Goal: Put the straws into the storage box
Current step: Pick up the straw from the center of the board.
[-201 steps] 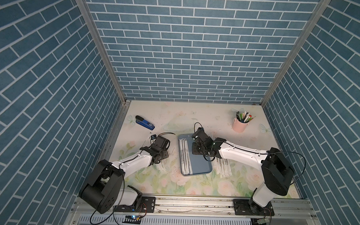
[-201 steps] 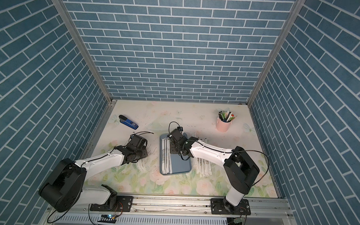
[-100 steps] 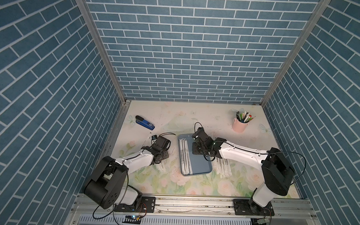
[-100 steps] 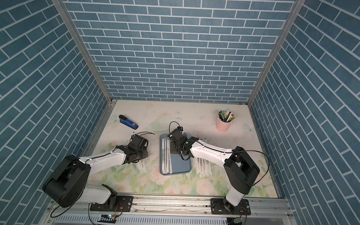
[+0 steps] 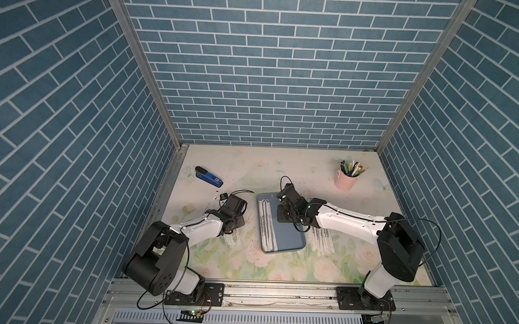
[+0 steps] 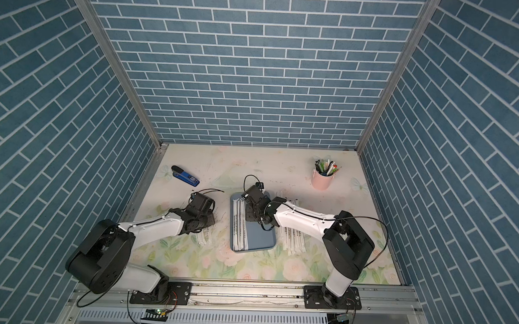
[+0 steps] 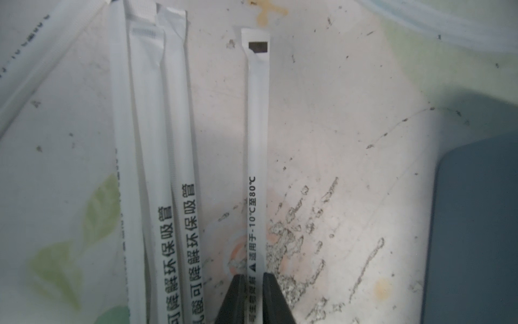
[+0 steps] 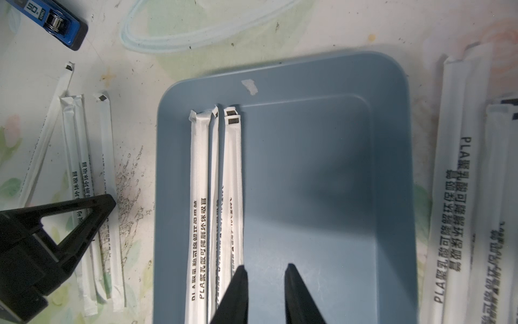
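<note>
Bench [image 5: 281, 169], floral-printed, carries everything. Storage box [image 5: 291, 241], blue-grey, sits mid-bench with its long axis running from the near edge toward the back wall. Pink cup [image 5: 345, 182] of pens stands far right and a stapler [image 5: 208, 176] far left, both well apart from the box. Straws [image 8: 213, 196]: four or so lie in the box along its left wall, parallel to its long axis, with dark-marked ends toward the back wall. More lie in loose rows on the bench at either side [image 5: 231, 240], roughly parallel to the box. Left tool [image 7: 254, 276] has its jaws closed in on both sides of a single straw [image 7: 257, 140] on the bench. Right tool [image 8: 265, 266] hangs over the box floor just beside the boxed straws, jaws narrowly apart and holding nothing.
</note>
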Robot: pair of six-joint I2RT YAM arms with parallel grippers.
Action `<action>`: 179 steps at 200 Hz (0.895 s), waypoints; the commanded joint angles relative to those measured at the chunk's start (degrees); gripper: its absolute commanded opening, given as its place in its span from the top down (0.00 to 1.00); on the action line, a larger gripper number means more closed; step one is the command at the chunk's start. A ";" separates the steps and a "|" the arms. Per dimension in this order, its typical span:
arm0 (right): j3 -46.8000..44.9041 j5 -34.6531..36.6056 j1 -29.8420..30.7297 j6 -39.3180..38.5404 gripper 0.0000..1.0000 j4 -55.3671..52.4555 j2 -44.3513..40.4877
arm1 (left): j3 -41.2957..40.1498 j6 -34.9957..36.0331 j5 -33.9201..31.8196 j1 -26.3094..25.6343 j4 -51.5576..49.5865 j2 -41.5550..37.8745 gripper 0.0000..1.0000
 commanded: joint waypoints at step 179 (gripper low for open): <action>-3.78 1.18 -1.57 -1.64 0.76 2.75 -4.55 | 6.96 2.12 -1.31 -2.15 -10.50 8.85 1.00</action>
